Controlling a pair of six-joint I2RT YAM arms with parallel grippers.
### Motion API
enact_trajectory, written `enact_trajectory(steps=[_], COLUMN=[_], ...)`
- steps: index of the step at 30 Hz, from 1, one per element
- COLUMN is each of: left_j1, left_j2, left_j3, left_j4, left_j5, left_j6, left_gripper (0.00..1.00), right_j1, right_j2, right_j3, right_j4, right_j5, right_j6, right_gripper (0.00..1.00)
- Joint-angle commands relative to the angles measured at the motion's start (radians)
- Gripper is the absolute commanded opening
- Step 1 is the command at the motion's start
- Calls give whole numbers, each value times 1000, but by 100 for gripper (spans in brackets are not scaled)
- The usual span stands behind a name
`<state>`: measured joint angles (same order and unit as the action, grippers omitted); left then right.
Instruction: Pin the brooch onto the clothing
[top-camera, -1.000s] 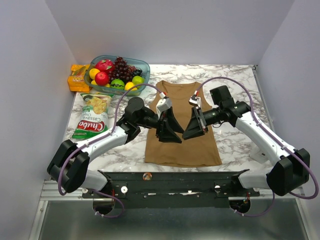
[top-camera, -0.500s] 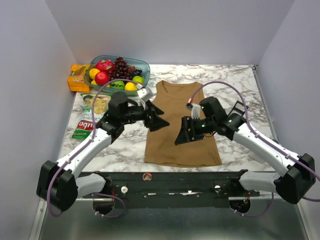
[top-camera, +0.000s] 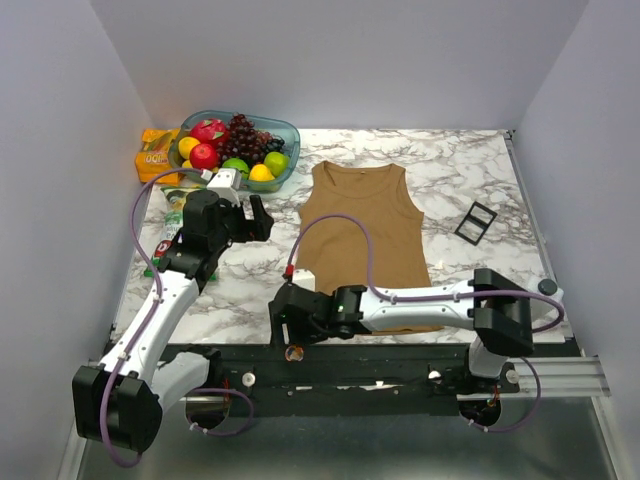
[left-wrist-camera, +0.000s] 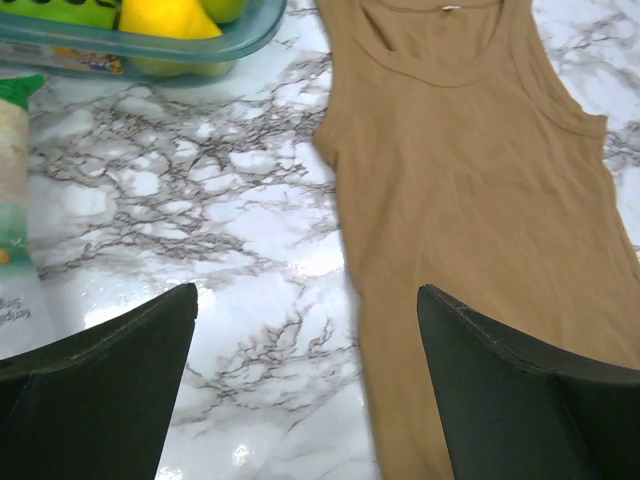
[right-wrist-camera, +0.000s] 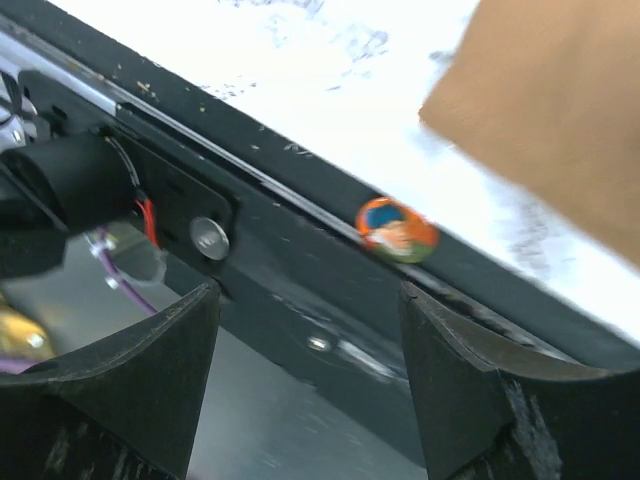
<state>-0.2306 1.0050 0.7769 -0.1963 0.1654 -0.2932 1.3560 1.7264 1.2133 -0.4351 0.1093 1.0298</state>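
The tan-brown tank top (top-camera: 365, 235) lies flat on the marble table and also shows in the left wrist view (left-wrist-camera: 480, 200). The brooch (top-camera: 293, 352), a small round orange-and-pale pin, lies on the black rail at the table's near edge, off the top; the right wrist view shows it (right-wrist-camera: 397, 228). My right gripper (top-camera: 283, 325) is open and empty, low at the near edge, with the brooch just beyond its fingertips (right-wrist-camera: 310, 300). My left gripper (top-camera: 258, 215) is open and empty over bare marble by the top's left edge (left-wrist-camera: 308, 300).
A bowl of fruit (top-camera: 235, 145) stands at the back left, with an orange packet (top-camera: 157, 155) beside it and a green-and-white chips bag (top-camera: 180, 235) in front. A small black square frame (top-camera: 476, 221) lies right of the top. The right arm lies across the top's bottom hem.
Both grippers left the middle of the top. The left arm drew back to the left. The right arm swung down and left to the near edge by the brooch, uncovering the black frame.
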Motion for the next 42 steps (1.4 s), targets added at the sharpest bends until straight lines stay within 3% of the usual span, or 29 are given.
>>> enact_trajectory(steps=[1,7,16,24,30,35,42], left_j1=[10,13,13,13,13,13,13], left_j2=[-23,-52,-65,-89,-103,-115,-112], left_j3=[36,38,30,30,33,28,25], left_j4=[-49,-45,-35,-31,-34,-31,-26], left_j5=[-69,-58,-35,-10,-21,-21,-14], left_j6=[17,19,12,11,20,22,19], left_gripper=[99,99,99,99,99,99,99], right_j1=[46,69,80,95,97,95,97], right_j2=[64,150,312,423,443,496,512], right_j3=[28,67,167,356,350,443,451], right_j4=[-28,-184,-347,-507,-567,-660,-625], right_j5=[130,227,231,240,208,214,185], right_j6=[275,423,549,539,589,569,530], right_gripper=[79,79,77,77,75,71,71])
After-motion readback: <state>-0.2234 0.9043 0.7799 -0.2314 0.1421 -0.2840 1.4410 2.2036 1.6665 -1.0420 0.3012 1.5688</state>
